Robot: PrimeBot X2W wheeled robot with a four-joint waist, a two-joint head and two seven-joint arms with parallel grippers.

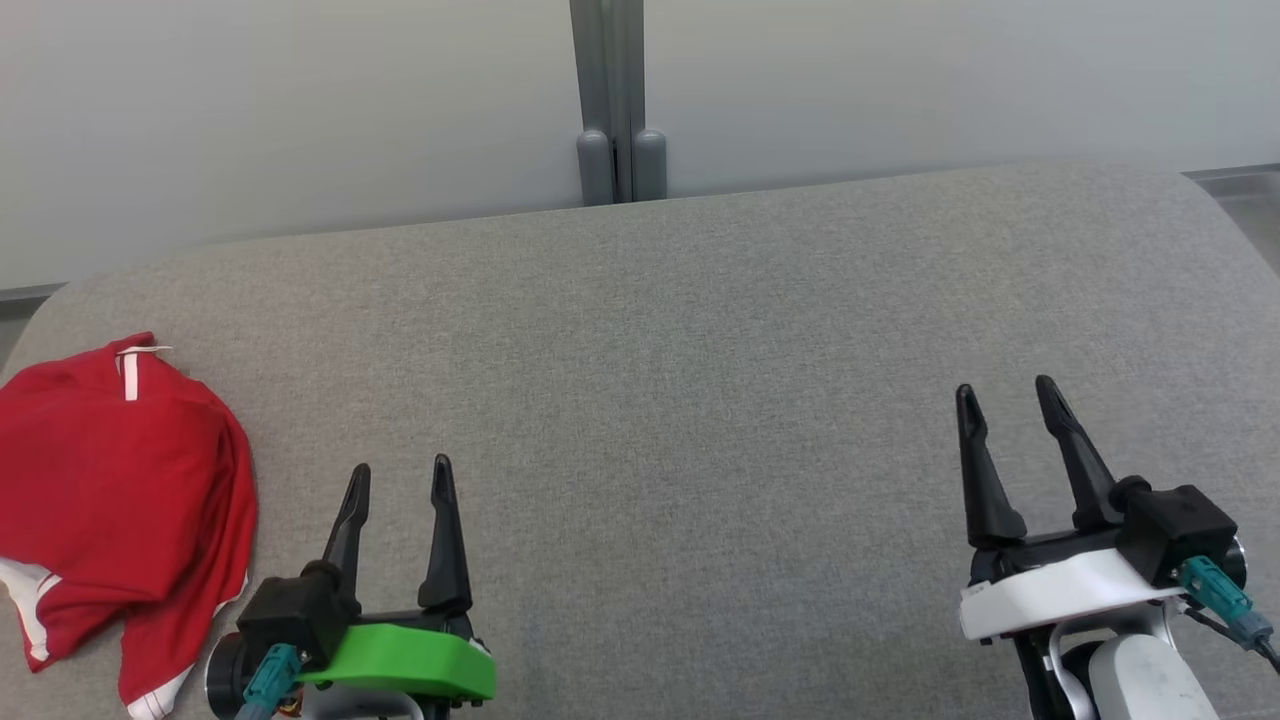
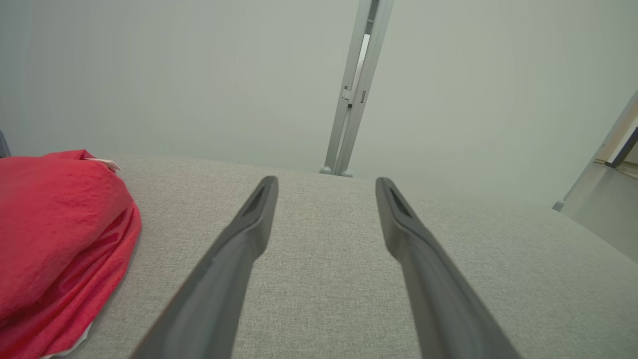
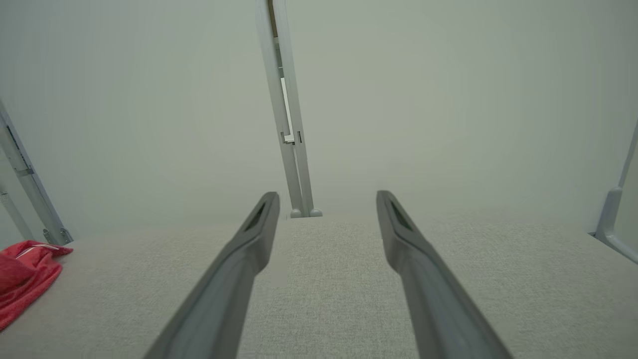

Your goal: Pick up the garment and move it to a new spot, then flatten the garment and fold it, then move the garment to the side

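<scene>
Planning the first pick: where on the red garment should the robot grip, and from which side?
Probably the rounded edge of the red garment facing the left gripper, from above on that side. It lies crumpled at the grey cushion's left end, and that bulging fold gives open fingers cloth to pinch.
</scene>
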